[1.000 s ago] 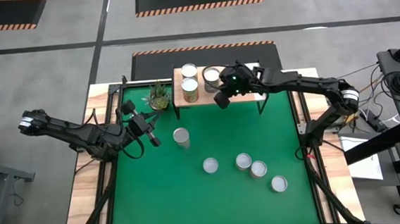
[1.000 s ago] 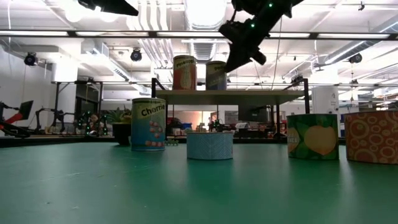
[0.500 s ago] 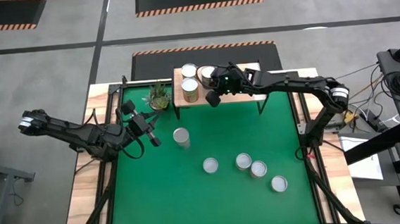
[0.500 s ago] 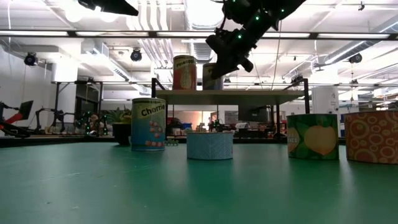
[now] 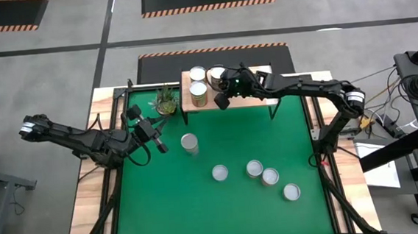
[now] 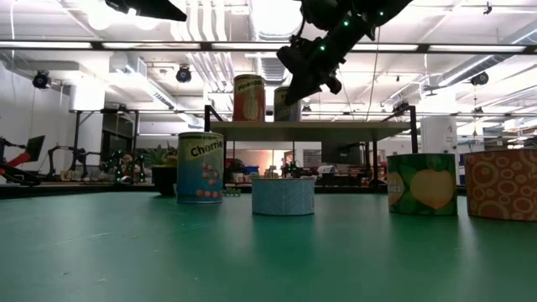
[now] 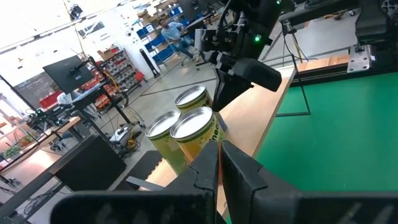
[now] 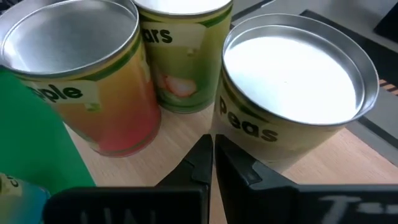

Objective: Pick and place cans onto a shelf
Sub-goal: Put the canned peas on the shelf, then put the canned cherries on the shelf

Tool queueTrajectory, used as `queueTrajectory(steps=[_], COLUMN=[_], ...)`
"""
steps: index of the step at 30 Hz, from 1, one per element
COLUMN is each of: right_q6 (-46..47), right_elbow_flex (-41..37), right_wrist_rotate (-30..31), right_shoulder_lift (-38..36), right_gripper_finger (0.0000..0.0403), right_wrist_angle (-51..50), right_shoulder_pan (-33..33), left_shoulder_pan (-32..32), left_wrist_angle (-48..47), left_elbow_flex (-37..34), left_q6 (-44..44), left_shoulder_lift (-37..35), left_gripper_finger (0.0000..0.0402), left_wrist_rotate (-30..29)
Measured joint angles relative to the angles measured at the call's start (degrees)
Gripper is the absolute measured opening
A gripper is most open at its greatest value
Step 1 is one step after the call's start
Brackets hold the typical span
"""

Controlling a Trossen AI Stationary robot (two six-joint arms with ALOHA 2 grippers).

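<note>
Three cans stand upright on the pale wood shelf (image 5: 256, 101) at the table's far edge: "Pineapple" (image 8: 81, 81), "Pears" (image 8: 183, 56) and "Peas" (image 8: 292, 81). My right gripper (image 8: 211, 149) is shut. It slants down over the shelf, with its tips just in front of the Peas can's lower side (image 5: 216, 76). Several more cans rest on their bases on the green mat, among them one (image 5: 189, 143) near the middle and one (image 5: 292, 192) toward the near right. My left gripper (image 5: 159, 144) is shut and holds nothing, above the mat's left part. My right gripper's shut fingertips (image 8: 202, 152) stand close to the Peas can's side near its base (image 8: 249, 140), coming from the table's right and slanting down. I cannot tell whether they touch it. The can stands upright on the shelf.
A small potted plant (image 5: 166, 99) stands on the mat just left of the shelf. The shelf's right half (image 5: 281, 90) is bare wood. Wooden table borders flank the mat on both sides (image 5: 88, 177).
My right gripper has moved along the shelf toward the table's left, up to the cans, and has tipped down somewhat. It has stayed shut. My left arm has kept still.
</note>
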Motion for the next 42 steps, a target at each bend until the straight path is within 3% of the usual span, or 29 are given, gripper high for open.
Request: queueTrajectory(steps=[8,20,22,26,28,35,42], right_q6=[0.0,0.6,0.7,0.7,0.6,1.4,1.5], right_elbow_flex=[0.0,-2.3,-3.0,-4.9,-6.3,-13.1,-23.5], right_wrist_rotate=[-0.5,0.0,0.0,0.0,0.0,0.1,0.2], right_shoulder_lift=[-2.8,-7.9,-7.9,-7.9,-7.9,-7.9,-7.7], right_gripper_finger=[0.0009,0.0009,0.0009,0.0009,0.0009,0.0009,0.0009], right_wrist_angle=[-0.2,-2.1,-2.6,-3.6,-3.7,1.0,15.0], right_shoulder_pan=[2.9,19.4,22.1,27.0,29.1,32.0,31.0], left_shoulder_pan=[0.0,0.0,0.1,0.0,0.0,0.0,0.0], left_wrist_angle=[0.0,-8.7,-13.2,-22.1,-24.6,-26.3,-26.3], left_elbow_flex=[0.0,0.0,0.0,0.0,0.0,-0.3,-0.4], left_q6=[0.0,-4.8,-7.3,-14.1,-17.7,-28.4,-34.1], left_shoulder_lift=[0.0,0.0,0.0,0.4,1.2,7.1,17.8], left_gripper_finger=[0.0000,0.0000,0.0000,0.0000,0.0000,0.0000,0.0000], left_wrist_rotate=[0.0,0.7,5.3,23.2,28.6,29.0,26.9])
